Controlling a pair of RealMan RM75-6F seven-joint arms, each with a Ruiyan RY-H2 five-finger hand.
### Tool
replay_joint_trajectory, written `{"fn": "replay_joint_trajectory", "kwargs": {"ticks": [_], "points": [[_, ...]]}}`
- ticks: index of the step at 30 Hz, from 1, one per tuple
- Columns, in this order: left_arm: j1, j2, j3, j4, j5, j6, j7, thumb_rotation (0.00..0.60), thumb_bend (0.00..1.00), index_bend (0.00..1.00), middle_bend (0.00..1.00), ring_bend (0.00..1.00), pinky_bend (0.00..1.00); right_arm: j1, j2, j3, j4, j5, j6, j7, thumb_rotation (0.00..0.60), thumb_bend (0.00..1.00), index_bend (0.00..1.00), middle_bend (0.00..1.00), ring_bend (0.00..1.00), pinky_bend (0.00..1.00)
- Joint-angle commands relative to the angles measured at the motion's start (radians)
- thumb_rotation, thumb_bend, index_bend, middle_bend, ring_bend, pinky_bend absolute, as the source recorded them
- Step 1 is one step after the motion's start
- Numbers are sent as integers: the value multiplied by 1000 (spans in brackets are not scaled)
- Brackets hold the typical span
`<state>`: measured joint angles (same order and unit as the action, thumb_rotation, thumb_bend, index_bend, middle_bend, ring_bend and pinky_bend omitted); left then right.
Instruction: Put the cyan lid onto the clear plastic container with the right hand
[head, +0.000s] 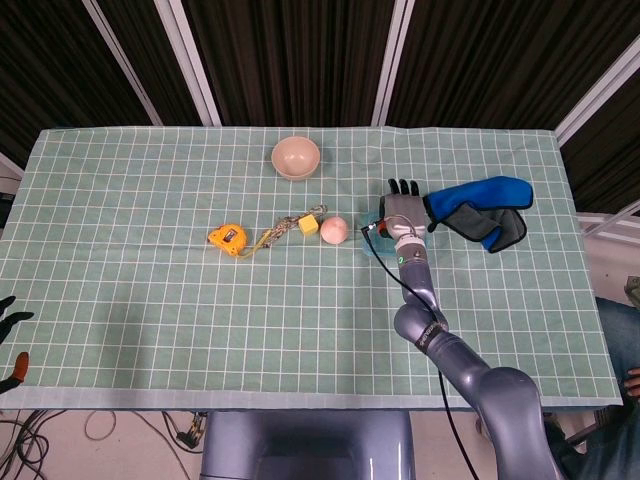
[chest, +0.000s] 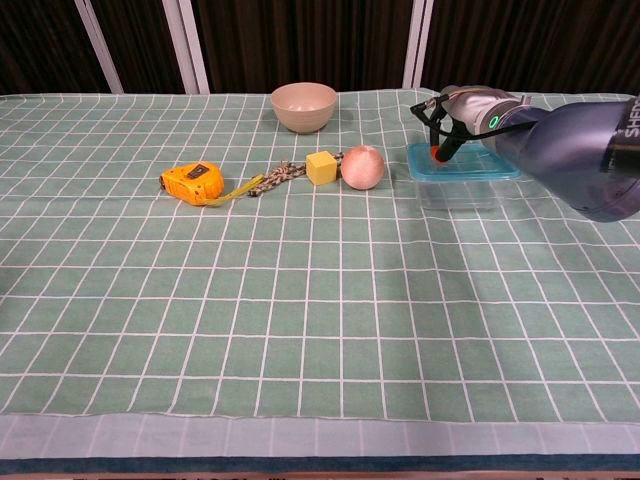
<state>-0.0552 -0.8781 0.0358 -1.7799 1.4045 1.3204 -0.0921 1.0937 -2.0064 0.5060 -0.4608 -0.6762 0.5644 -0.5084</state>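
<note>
The cyan lid (chest: 467, 163) lies flat on top of the clear plastic container (chest: 458, 190) at the right of the table. My right hand (head: 402, 207) is stretched out flat over the lid, fingers pointing away from me. In the chest view its red-tipped thumb (chest: 437, 152) touches the lid's top near the left edge. The hand hides most of the lid in the head view. At the table's front left corner only the black fingertips of my left hand (head: 9, 313) show, spread apart with nothing in them.
A pink ball (chest: 362, 166), a yellow cube (chest: 321, 167), a piece of rope (chest: 277, 176) and an orange tape measure (chest: 193, 183) lie in a row left of the container. A beige bowl (chest: 303, 106) stands behind them. A blue and black mitt (head: 480, 208) lies just right of my right hand.
</note>
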Motion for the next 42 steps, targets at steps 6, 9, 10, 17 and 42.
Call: {"fn": "replay_joint_trajectory", "kwargs": {"ticks": [6,9,10,17,42], "points": [[0,0,0,1,2,2,1,600,517,209,0,0,0,-2,-2,-8,9,4,-4,-8,600,423,740,118,0,0],[1,-1,0,1,2,2,2,600,517,209,0,0,0,-2,-2,-9,12,8,-7,-13,600,422,740,119,0,0],[1,-1,0,1,1,2,2,600,517,209,0,0,0,-2,-2,-9,13,9,-8,-15,600,422,740,119,0,0],[0,-1,0,1,1,2,3,600,517,210,0,0,0,-4,-2,-15,13,16,-13,-26,600,423,742,118,0,0],[0,1,1,0,0,-1,4,600,517,210,0,0,0,-10,-3,-17,-11,-13,29,23,600,419,751,118,0,0]]}}
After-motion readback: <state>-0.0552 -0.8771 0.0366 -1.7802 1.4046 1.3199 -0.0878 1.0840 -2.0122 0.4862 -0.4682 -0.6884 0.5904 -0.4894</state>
